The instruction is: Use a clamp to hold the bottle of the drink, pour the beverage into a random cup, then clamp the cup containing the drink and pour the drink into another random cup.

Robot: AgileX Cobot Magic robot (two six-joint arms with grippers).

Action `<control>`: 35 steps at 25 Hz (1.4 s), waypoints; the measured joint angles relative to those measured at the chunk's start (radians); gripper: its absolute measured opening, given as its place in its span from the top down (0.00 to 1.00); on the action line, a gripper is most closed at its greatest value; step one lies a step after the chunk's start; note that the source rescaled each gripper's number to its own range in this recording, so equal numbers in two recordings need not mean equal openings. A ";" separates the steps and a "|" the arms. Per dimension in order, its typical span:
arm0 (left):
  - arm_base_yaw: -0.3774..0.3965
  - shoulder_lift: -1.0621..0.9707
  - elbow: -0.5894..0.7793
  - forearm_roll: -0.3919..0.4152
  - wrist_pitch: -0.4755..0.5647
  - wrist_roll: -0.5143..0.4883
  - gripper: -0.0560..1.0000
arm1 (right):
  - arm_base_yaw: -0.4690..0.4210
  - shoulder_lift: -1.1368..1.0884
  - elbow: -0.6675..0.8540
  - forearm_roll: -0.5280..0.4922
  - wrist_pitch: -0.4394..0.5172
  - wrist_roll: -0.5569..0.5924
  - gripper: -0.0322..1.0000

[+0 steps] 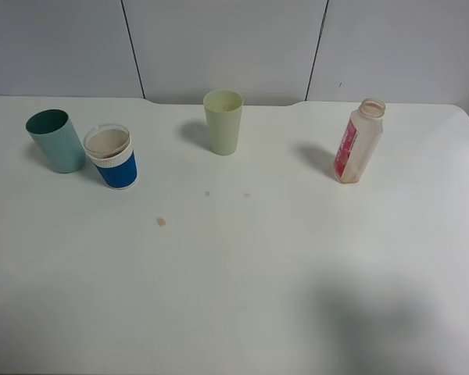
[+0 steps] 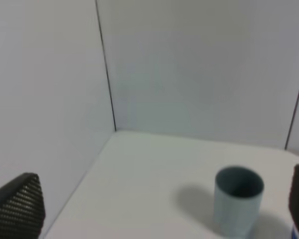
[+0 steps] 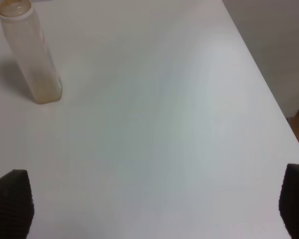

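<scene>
A: Where does the bottle of the drink stand?

B: Upright in the right half of the high view, uncapped, its red-pink label facing left. In the right wrist picture it sits in the upper left corner, well apart from the right gripper, whose two black fingertips show only at the lower corners, spread wide with bare table between them.

A: So the right one holds nothing?

B: Nothing; its jaws gape open and the bottle is clear of them.

A: And the left gripper?

B: Also wide open. One ribbed fingertip shows at the lower left of its picture, the other at the right edge. The teal cup stands between them but further off, untouched.

A: The other cups?

B: In the high view the teal cup is at the far left, upright, with the blue-and-white cup just beside it. The pale yellow-green cup stands near the upper middle. A few brownish spots mark the table below.
</scene>
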 joint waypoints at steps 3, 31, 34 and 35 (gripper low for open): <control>0.000 -0.074 0.000 -0.003 0.103 0.006 0.00 | 0.000 0.000 0.000 0.000 0.000 0.000 0.02; 0.000 -0.192 0.031 -0.052 0.562 -0.003 0.00 | 0.000 0.000 0.000 0.000 0.000 0.000 0.02; 0.000 -0.192 0.031 -0.052 0.562 -0.003 0.00 | 0.000 0.000 0.000 0.000 0.000 0.000 0.02; 0.000 -0.192 0.031 -0.052 0.562 -0.003 0.00 | 0.000 0.000 0.000 0.000 0.000 0.000 0.02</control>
